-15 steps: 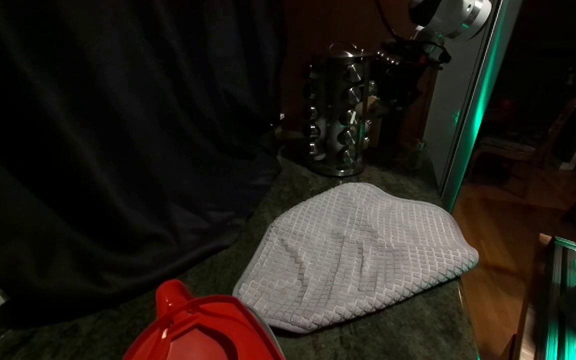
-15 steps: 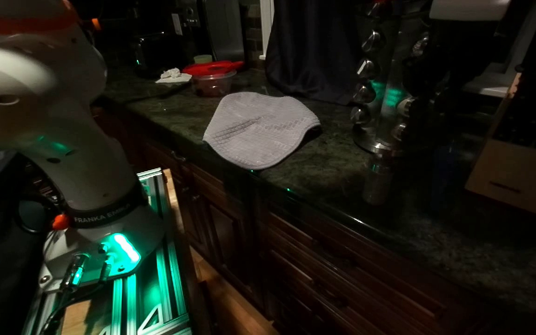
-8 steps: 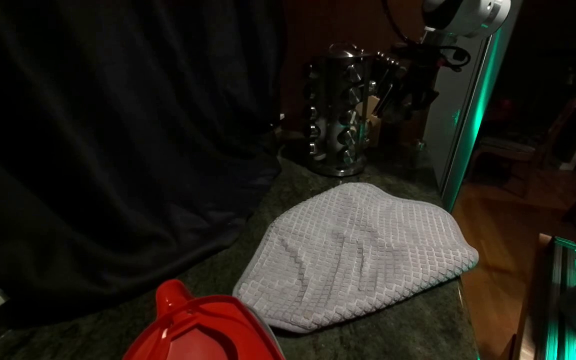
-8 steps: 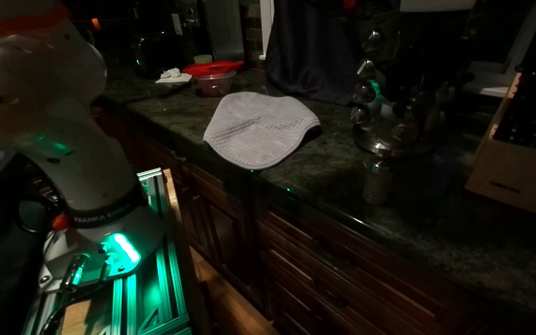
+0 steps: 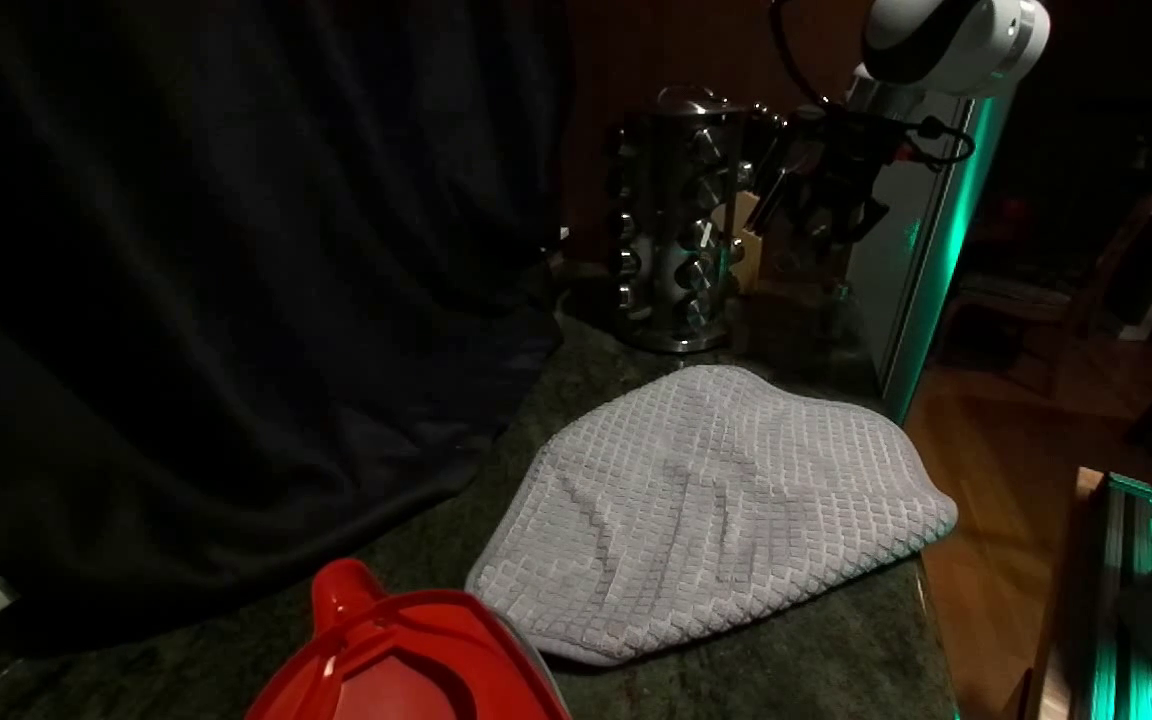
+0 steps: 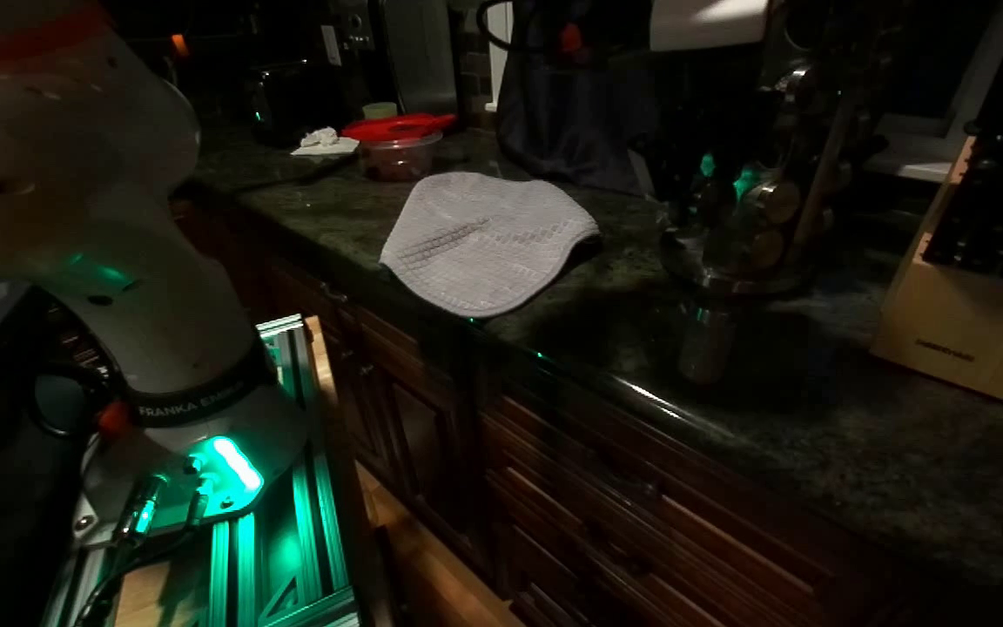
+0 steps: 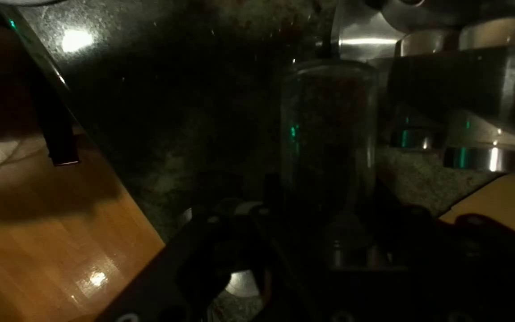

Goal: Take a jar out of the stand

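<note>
The stand (image 5: 681, 342), a dark tower with tiers of silver-capped jars, stands upright on the counter. In an exterior view its base (image 6: 732, 280) shows, while the dark arm covers much of its upper part. In the wrist view its shiny base (image 7: 365, 42) is at the upper right. My gripper (image 7: 329, 190) has its fingers on both sides of a clear glass jar (image 7: 329, 112), its bottom pointing away from the palm. The contact is very dark. In an exterior view the gripper (image 5: 848, 222) is in the air beside the stand, apart from it.
Another silver-capped jar (image 6: 704, 348) stands on the counter in front of the stand. A wooden knife block (image 6: 954, 348) is behind it. A grey cloth (image 5: 726, 510) and a red-lidded container (image 5: 416, 660) lie along the counter. The counter's front edge (image 6: 641, 396) is close.
The arm and gripper have moved sideways away from the stand, rightward in an exterior view, and slightly down in the last half second. Knife block and stand are more uncovered there.
</note>
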`<state>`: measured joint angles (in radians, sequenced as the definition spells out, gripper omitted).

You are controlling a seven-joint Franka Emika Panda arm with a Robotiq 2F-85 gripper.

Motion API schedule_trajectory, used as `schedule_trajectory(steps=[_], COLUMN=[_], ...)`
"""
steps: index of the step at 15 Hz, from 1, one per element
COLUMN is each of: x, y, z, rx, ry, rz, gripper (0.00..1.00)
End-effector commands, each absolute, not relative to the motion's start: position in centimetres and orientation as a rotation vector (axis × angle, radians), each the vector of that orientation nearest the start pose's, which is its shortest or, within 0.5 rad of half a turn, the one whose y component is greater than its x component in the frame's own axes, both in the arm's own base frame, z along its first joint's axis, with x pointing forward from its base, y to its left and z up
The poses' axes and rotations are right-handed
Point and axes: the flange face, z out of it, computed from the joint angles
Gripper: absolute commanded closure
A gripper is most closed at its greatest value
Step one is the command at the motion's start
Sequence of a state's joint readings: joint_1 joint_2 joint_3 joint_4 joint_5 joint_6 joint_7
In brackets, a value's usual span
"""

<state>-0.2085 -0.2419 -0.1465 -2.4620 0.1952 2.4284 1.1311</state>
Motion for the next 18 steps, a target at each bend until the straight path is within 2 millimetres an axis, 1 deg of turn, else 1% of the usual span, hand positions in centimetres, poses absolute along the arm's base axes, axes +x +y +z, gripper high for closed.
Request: schedule_trajectory(steps=[1, 7, 12, 15, 18], x=[41.9, 40.9, 40.9, 40.7, 40.6], y=[-13.6, -9.9, -7.0, -6.2, -5.8], z=[39.7, 37.6, 36.3, 36.2, 36.2], rx=[-2.037, -2.083, -2.169, -2.215, -2.238], ry=[2.036, 1.967, 1.917, 1.918, 1.967], rz=[-0.291, -0.438, -0.591, -0.698, -0.793], gripper=[0.77, 0.77, 0.77, 0.77, 0.77])
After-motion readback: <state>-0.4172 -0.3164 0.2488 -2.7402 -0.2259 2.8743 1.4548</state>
